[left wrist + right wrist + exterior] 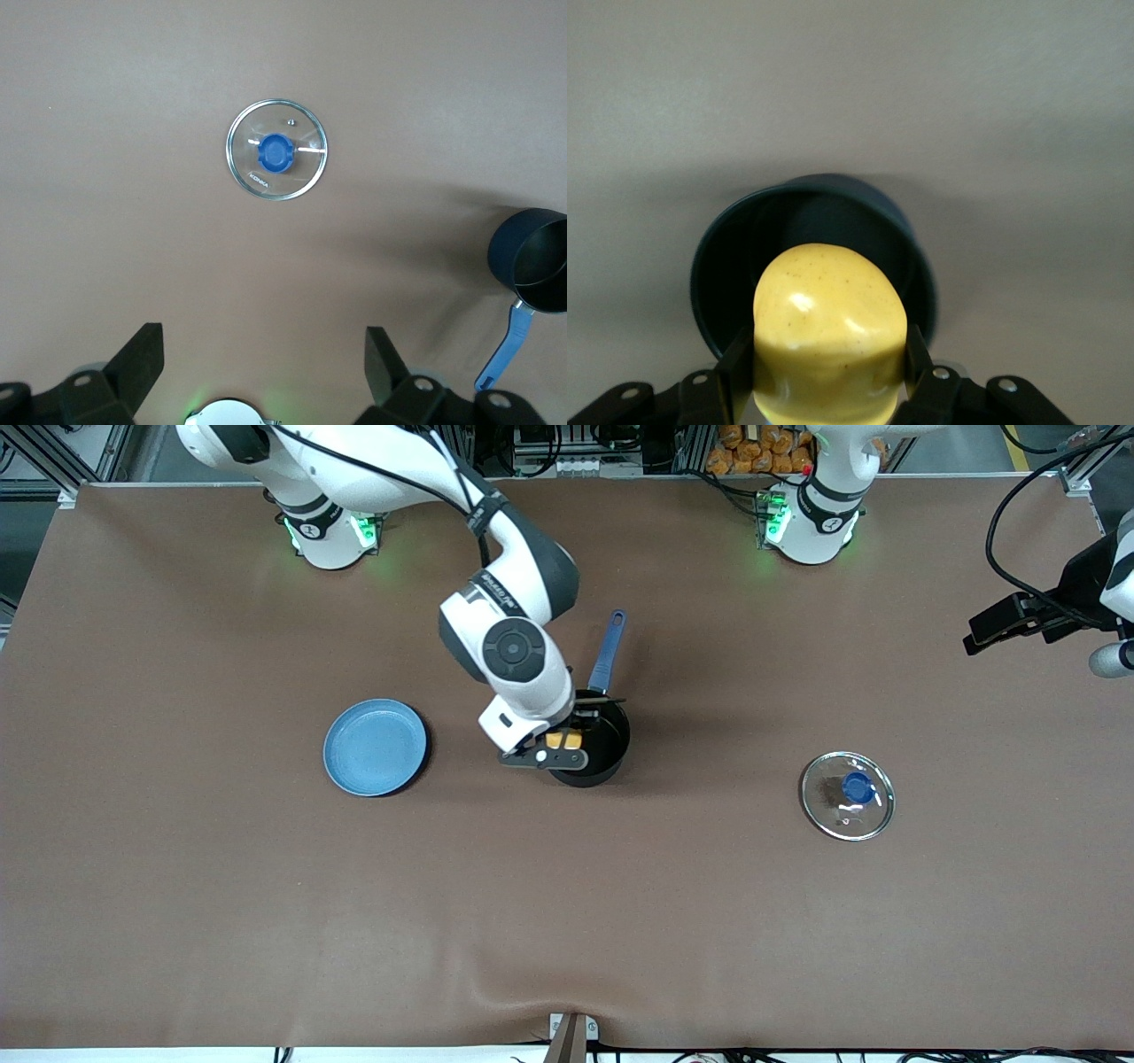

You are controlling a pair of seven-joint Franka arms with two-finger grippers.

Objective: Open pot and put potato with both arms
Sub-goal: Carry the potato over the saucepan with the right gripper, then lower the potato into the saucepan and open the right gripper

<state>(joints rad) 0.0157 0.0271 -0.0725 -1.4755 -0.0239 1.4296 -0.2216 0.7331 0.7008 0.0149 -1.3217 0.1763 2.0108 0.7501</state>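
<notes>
The black pot (pixel 592 755) stands uncovered at the table's middle, its blue handle (pixel 608 651) pointing toward the robots' bases. My right gripper (pixel 564 745) hangs just over the pot's mouth, shut on the yellow potato (pixel 571 739). The right wrist view shows the potato (pixel 830 323) pinched between both fingers (pixel 737 359), with the pot's dark inside (pixel 735 257) below it. The glass lid (pixel 848 795) with its blue knob lies flat toward the left arm's end. My left gripper (pixel 1005 625) waits high over that end, open and empty (pixel 264 338), with the lid (pixel 277 155) and pot (pixel 532 261) below.
A shallow blue plate (pixel 376 746) lies beside the pot toward the right arm's end, with nothing on it. A heap of orange-brown lumps (pixel 762 450) sits past the table's edge by the left arm's base. A cable (pixel 1019 522) loops above the left arm's end.
</notes>
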